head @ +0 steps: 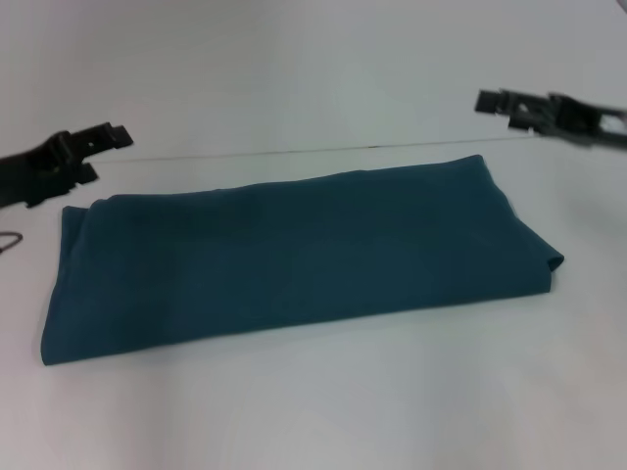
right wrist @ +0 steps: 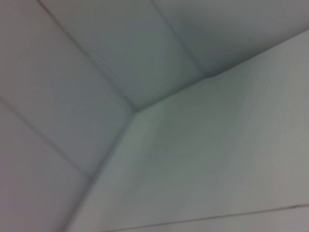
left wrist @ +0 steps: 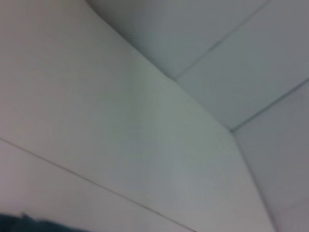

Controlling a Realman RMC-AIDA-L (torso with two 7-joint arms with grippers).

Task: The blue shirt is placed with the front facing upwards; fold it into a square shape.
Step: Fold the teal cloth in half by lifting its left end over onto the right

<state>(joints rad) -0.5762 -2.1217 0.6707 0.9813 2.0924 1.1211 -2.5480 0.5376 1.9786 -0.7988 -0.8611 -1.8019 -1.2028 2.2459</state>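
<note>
The blue shirt (head: 294,255) lies on the white table (head: 323,411) as a long folded band, its plain teal side up. No lettering shows. My left gripper (head: 103,152) hovers just beyond the band's far left corner, open and holding nothing. Farther off, past the far right corner, my right gripper (head: 498,110) hangs above the table, open and empty too. Neither touches the cloth. A sliver of the blue shirt (left wrist: 19,224) shows at the edge of the left wrist view. The right wrist view holds only white surfaces.
A thin seam (head: 294,152) runs across the table behind the shirt. A small wire loop (head: 8,241) pokes in at the left edge of the head view. White walls and panel joints fill both wrist views.
</note>
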